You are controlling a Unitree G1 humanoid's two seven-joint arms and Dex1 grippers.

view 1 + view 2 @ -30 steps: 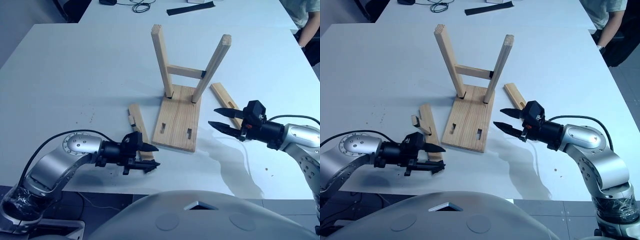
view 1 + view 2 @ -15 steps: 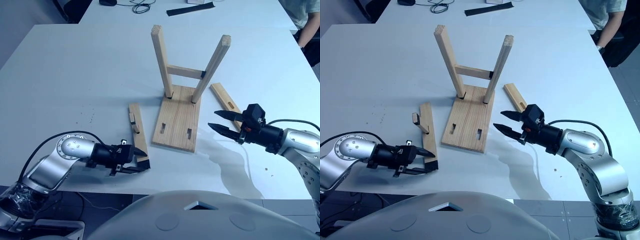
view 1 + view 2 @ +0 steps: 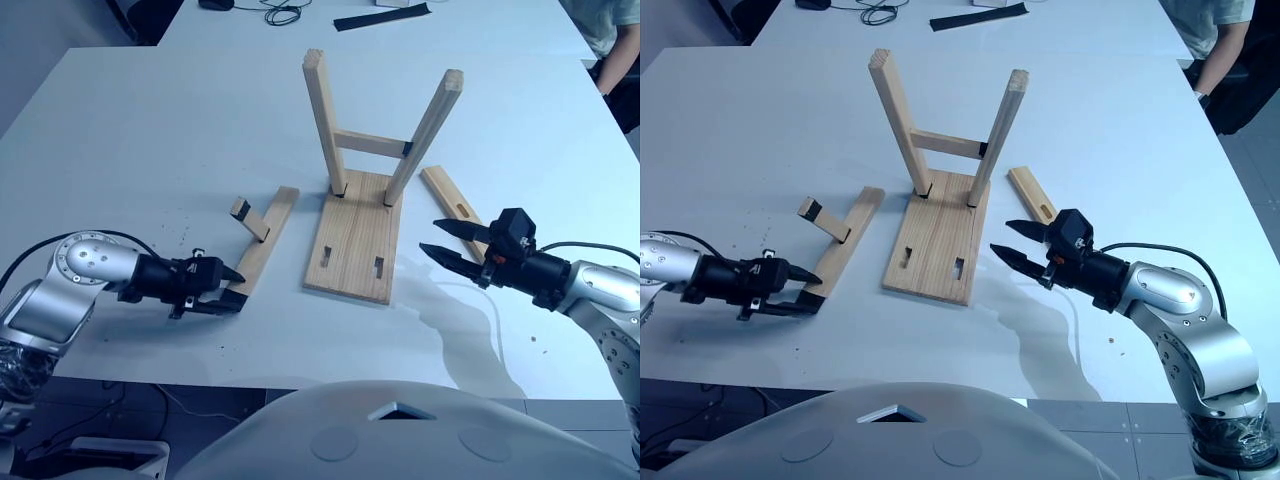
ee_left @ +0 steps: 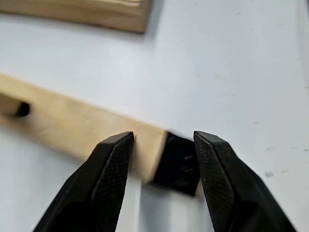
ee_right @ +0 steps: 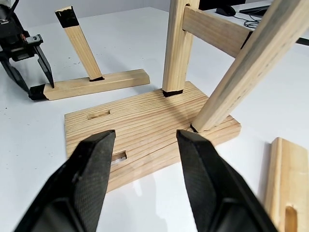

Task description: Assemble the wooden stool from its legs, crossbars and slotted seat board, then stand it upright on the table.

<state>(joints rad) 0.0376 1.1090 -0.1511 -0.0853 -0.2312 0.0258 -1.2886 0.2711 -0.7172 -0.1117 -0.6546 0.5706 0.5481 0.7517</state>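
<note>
Left gripper [image 3: 232, 291] sits off the near-left corner of the seat board [image 3: 355, 240], pinched on the black-capped end of a loose leg [image 3: 268, 232] that lies flat just left of the board. Two upright legs [image 3: 325, 120] joined by a crossbar [image 3: 370, 143] stand in the board's far slots. A slotted bar [image 3: 450, 205] lies just right of the board. Right gripper [image 3: 428, 235] hovers there too, partly open and empty.

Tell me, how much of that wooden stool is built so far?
About half. Done: two pale wooden legs joined by a crossbar stand in the flat slotted seat board. In hand: the left gripper clamps a loose black-tipped wooden leg; the right gripper hovers open. Left: the board's two empty slots, another slotted wooden bar, then flipping upright.
</note>
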